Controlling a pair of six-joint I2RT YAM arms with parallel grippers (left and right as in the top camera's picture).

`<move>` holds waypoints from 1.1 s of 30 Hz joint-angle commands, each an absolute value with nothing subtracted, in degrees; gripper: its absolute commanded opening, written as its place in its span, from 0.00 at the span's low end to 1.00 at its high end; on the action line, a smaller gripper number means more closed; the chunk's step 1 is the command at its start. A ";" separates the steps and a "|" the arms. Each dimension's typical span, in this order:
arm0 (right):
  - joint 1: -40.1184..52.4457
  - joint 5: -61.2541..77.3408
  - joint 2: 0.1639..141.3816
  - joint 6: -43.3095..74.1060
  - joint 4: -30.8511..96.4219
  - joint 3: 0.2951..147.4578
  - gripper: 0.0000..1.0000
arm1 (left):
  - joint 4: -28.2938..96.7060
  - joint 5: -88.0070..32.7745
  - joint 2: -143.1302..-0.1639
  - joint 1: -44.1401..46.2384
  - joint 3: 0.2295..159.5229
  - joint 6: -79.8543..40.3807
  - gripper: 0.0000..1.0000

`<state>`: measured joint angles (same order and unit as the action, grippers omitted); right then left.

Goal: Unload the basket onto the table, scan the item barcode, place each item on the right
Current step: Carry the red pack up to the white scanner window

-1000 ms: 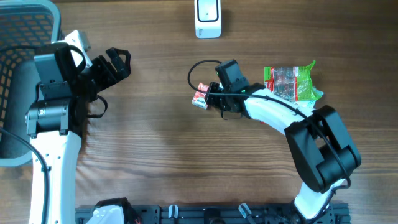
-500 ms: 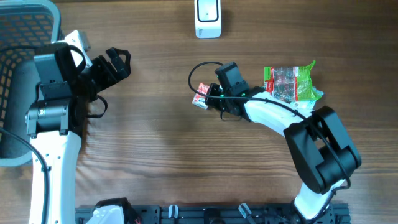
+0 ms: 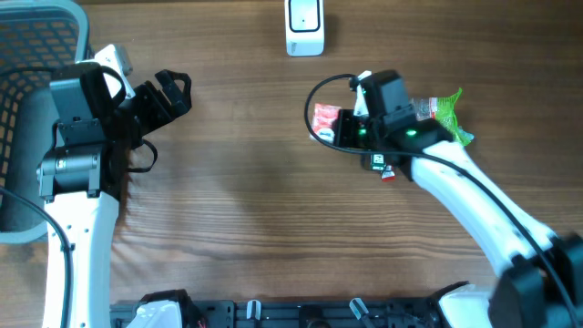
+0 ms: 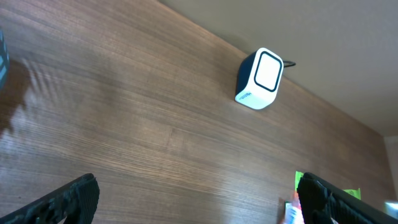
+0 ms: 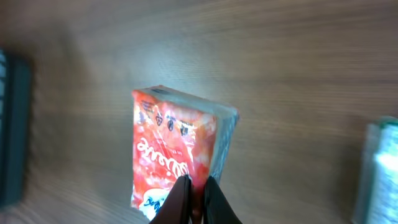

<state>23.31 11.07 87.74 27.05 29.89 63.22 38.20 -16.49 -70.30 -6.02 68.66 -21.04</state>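
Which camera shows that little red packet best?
The right wrist view: the red packet is at the lower middle of the frame, print facing the camera, pinched in the right pincer. Overhead it is only a small red patch beside the arm. The left wrist view shows perhaps a red sliver at its bottom edge.

The wooden table (image 3: 237,210) fills the frame. A grey mesh basket (image 3: 36,41) occupies the upper left corner. A green snack bag (image 3: 448,107) lies at upper right.
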 commanded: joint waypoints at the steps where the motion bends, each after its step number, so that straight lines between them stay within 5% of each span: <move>1: 23.49 0.75 85.62 18.57 44.14 76.09 0.04 | 38.02 -17.32 -70.50 -6.28 68.66 -19.88 1.00; 10: 23.49 -8.58 93.93 13.96 77.87 117.21 0.04 | 38.02 -17.32 -70.50 -6.28 68.66 -19.88 1.00; 15: 24.58 -18.39 105.65 8.43 85.12 139.11 0.04 | 38.02 -17.34 -70.50 -6.28 68.66 -19.88 1.00; 24: 32.40 -48.25 122.34 -18.57 66.70 143.63 0.05 | 38.02 -17.32 -70.50 -6.28 68.66 -19.88 1.00; 33: 35.14 -50.59 136.84 -46.15 40.23 143.57 0.04 | 38.02 -17.32 -70.50 -6.28 68.66 -19.88 1.00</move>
<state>35.20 -46.59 132.51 -31.77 45.54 142.98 38.22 -16.64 -70.32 -6.02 68.62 -21.04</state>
